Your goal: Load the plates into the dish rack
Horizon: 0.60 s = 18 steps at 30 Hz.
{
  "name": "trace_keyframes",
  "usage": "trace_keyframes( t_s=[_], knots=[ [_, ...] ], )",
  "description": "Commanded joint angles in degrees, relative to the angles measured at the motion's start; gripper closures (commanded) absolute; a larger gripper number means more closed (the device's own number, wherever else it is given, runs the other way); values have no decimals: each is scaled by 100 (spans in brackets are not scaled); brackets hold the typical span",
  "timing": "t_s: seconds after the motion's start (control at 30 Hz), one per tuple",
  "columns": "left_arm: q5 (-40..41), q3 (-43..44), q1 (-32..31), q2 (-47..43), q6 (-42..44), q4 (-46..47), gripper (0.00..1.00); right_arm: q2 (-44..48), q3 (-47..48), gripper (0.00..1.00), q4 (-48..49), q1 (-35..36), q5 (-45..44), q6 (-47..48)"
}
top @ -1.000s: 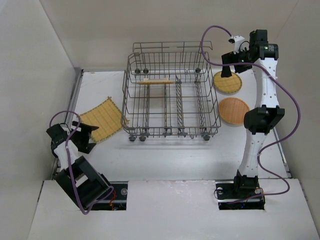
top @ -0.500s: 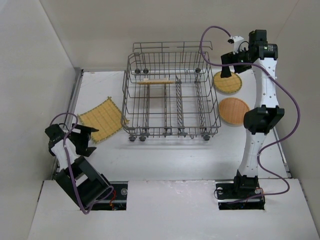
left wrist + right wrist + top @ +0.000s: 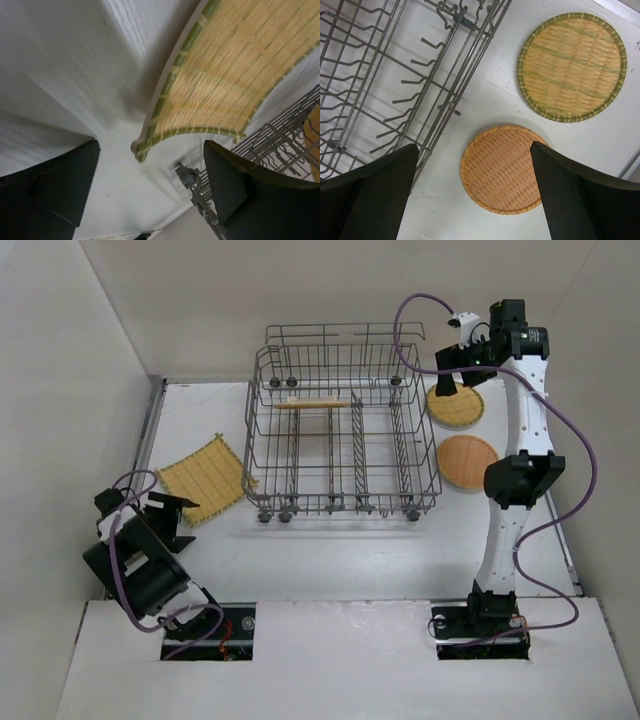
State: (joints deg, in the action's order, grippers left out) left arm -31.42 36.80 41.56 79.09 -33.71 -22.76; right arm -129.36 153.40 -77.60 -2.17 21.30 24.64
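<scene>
The grey wire dish rack (image 3: 340, 445) stands mid-table, with one plate (image 3: 312, 403) on edge in its back row. The square yellow plate (image 3: 205, 478) lies flat left of the rack. My left gripper (image 3: 176, 520) is open and empty, low, just in front of that plate's near corner (image 3: 142, 147). A round green-rimmed plate (image 3: 455, 406) and a round orange plate (image 3: 468, 460) lie right of the rack. My right gripper (image 3: 450, 373) is open and empty, held high above them; the orange plate (image 3: 502, 167) shows between its fingers.
White walls close in the table on the left, back and right. The rack's wheel and corner (image 3: 187, 175) sit close to the right of my left gripper (image 3: 150, 187). In the right wrist view the rack's tines (image 3: 395, 75) fill the left and the green-rimmed plate (image 3: 572, 65) lies top right.
My left gripper has moved down a little beside the square plate. My right gripper has shifted a little to the left. The plates have not moved.
</scene>
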Motion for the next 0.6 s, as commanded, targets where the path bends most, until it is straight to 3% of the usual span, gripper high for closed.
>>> trace_keyframes(
  t_s=[0.0,0.3,0.57],
  knots=[
    [-434,249,-21,465,58,736,17,130,252,0,-1257,99,-64,23],
    [-1480,512,-249,1766,-416,2292,26,262,252,0,-1257,116,-91,-161],
    [-1674,1189,-477,2655,-619,2619,60,394,252,0,-1187,99,-117,-364]
  ],
)
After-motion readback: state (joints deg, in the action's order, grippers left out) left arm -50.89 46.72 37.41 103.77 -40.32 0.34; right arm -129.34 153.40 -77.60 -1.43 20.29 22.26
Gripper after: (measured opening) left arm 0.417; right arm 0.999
